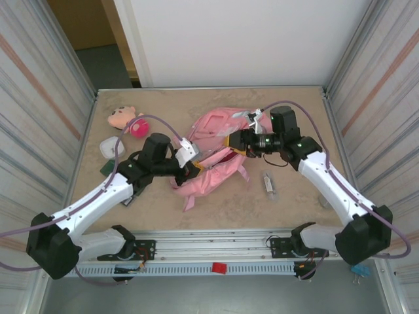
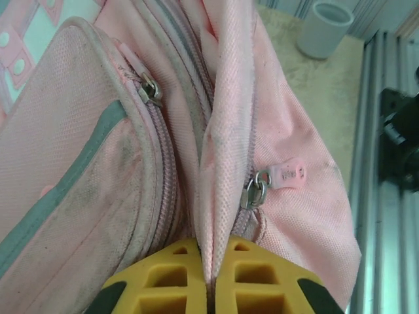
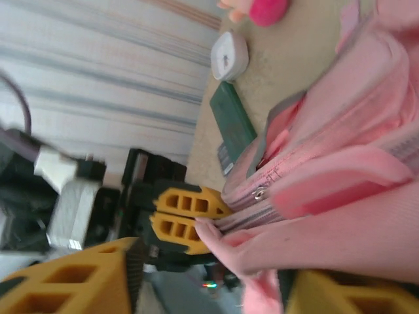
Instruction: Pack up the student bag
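The student bag, a large pink backpack with grey trim, lies crumpled in the middle of the table. My left gripper is at its near-left edge. In the left wrist view its yellow fingers are shut on a fold of the bag's pink fabric, next to a zipper pull. My right gripper is at the bag's right side. Its jaws stand wide apart with bag fabric lying loose between them. From there the left gripper is seen pinching the bag's edge.
A plush doll lies at the back left, with a white case and a dark green flat item near it. A small clear item lies right of the bag. A white cup stands near the rail.
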You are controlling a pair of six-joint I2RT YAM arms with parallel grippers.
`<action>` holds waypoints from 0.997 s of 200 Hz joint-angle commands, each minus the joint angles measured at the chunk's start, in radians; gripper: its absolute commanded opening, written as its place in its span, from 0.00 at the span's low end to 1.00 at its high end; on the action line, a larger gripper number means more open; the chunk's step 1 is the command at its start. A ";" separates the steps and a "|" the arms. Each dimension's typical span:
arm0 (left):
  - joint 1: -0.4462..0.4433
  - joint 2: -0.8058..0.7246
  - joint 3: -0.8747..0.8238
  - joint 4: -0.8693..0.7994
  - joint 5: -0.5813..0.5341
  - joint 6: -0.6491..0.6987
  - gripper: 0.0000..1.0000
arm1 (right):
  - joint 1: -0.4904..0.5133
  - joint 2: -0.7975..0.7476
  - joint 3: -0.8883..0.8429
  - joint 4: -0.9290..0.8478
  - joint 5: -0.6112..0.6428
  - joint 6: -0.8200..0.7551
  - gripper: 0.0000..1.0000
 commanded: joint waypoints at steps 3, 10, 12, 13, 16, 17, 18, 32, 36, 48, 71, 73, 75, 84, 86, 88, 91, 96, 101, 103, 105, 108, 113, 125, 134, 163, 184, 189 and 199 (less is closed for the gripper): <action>0.017 -0.016 0.056 0.078 0.126 -0.118 0.00 | 0.005 -0.143 -0.090 0.048 0.100 -0.328 0.63; 0.018 -0.017 0.060 0.079 0.109 -0.134 0.00 | 0.003 -0.181 -0.116 0.040 0.171 -0.342 0.67; 0.018 -0.015 0.061 0.080 0.100 -0.137 0.00 | 0.003 -0.192 -0.121 0.036 0.194 -0.340 0.68; 0.018 -0.015 0.061 0.080 0.096 -0.141 0.00 | 0.003 -0.197 -0.124 0.034 0.205 -0.339 0.69; 0.017 -0.015 0.063 0.077 0.082 -0.152 0.00 | 0.001 -0.202 -0.127 0.025 0.234 -0.333 0.71; 0.017 -0.015 0.063 0.078 0.077 -0.155 0.00 | 0.000 -0.217 -0.128 0.022 0.243 -0.331 0.71; 0.017 -0.014 0.064 0.078 0.071 -0.156 0.00 | -0.001 -0.225 -0.128 0.018 0.247 -0.329 0.72; 0.017 -0.011 0.068 0.075 -0.020 -0.233 0.00 | -0.015 -0.288 -0.118 -0.038 0.330 -0.271 0.77; 0.018 -0.010 0.067 0.076 -0.051 -0.259 0.00 | -0.015 -0.299 -0.109 -0.057 0.363 -0.245 0.79; 0.018 -0.012 0.056 0.094 -0.110 -0.338 0.00 | -0.014 -0.335 -0.083 -0.117 0.405 -0.182 0.84; 0.008 -0.024 0.030 0.132 -0.171 -0.448 0.00 | 0.005 -0.386 -0.064 -0.241 0.472 0.013 0.85; 0.005 -0.026 0.029 0.135 -0.174 -0.454 0.00 | 0.011 -0.389 -0.065 -0.248 0.471 0.034 0.85; 0.001 -0.027 0.027 0.138 -0.178 -0.460 0.00 | 0.017 -0.393 -0.069 -0.255 0.471 0.054 0.84; -0.013 -0.030 0.024 0.142 -0.204 -0.485 0.00 | 0.058 -0.405 -0.089 -0.277 0.477 0.148 0.83; -0.018 -0.032 0.024 0.142 -0.210 -0.491 0.00 | 0.069 -0.407 -0.094 -0.278 0.477 0.167 0.83; -0.023 -0.032 0.024 0.142 -0.218 -0.496 0.00 | 0.083 -0.409 -0.099 -0.279 0.481 0.184 0.83; -0.030 -0.032 0.025 0.140 -0.227 -0.502 0.00 | 0.104 -0.411 -0.108 -0.277 0.488 0.210 0.82; -0.042 -0.032 0.028 0.139 -0.240 -0.508 0.00 | 0.152 -0.414 -0.122 -0.271 0.510 0.247 0.82; -0.051 -0.030 0.031 0.139 -0.247 -0.511 0.00 | 0.202 -0.415 -0.135 -0.262 0.541 0.281 0.81; -0.055 -0.029 0.031 0.139 -0.249 -0.513 0.00 | 0.223 -0.414 -0.138 -0.258 0.555 0.294 0.81; -0.059 -0.028 0.032 0.139 -0.253 -0.516 0.00 | 0.243 -0.413 -0.143 -0.253 0.568 0.302 0.81; -0.064 -0.026 0.034 0.138 -0.257 -0.519 0.00 | 0.271 -0.411 -0.149 -0.247 0.589 0.320 0.81; -0.071 -0.023 0.037 0.137 -0.265 -0.528 0.00 | 0.317 -0.405 -0.158 -0.232 0.619 0.341 0.81; -0.080 -0.016 0.043 0.137 -0.267 -0.549 0.00 | 0.387 -0.379 -0.182 -0.182 0.649 0.379 0.82; -0.087 -0.010 0.043 0.143 -0.266 -0.561 0.00 | 0.411 -0.350 -0.203 -0.128 0.641 0.400 0.82; -0.105 -0.006 0.049 0.153 -0.250 -0.572 0.00 | 0.420 -0.234 -0.244 0.004 0.606 0.414 0.80; -0.107 -0.010 0.052 0.162 -0.233 -0.586 0.00 | 0.413 -0.154 -0.248 0.093 0.580 0.388 0.75; -0.107 -0.010 0.050 0.168 -0.225 -0.590 0.00 | 0.410 -0.140 -0.246 0.111 0.570 0.384 0.71; -0.108 -0.011 0.051 0.179 -0.208 -0.596 0.00 | 0.403 -0.110 -0.242 0.134 0.551 0.379 0.65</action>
